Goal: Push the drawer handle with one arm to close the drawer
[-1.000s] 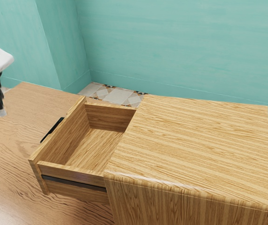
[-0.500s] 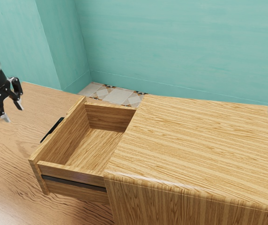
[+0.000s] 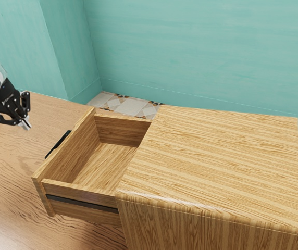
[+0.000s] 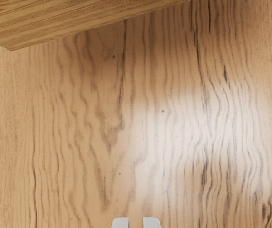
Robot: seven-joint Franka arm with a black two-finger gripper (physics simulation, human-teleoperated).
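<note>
Outside the drawer front, toward the exterior view's left, the claw (image 3: 26,125) is hanging over the worktop (image 3: 3,166), apart from the handle (image 3: 58,145). Its fingers are standing slightly apart, with a narrow gap between the tips and nothing gripped. The black handle is sitting on the outer face of the pulled-out drawer (image 3: 78,156), toward the exterior view's right from the claw and nearer that camera. Its long axis is running along the front, across the line of the coming push. The cabinet (image 3: 216,161) is lying beyond, so the push is needing to go straight toward it, toward the exterior view's right.

The claw is seeming higher than the handle, though the slanting view is making that hard to judge. The step in hand is lining up; the closing itself is waiting. Going in too high would be risking a slide over the front's upper edge; too low, a scrape on the worktop. Pushing at one end of the handle could be twisting the drawer, so its middle is looking best.
</note>
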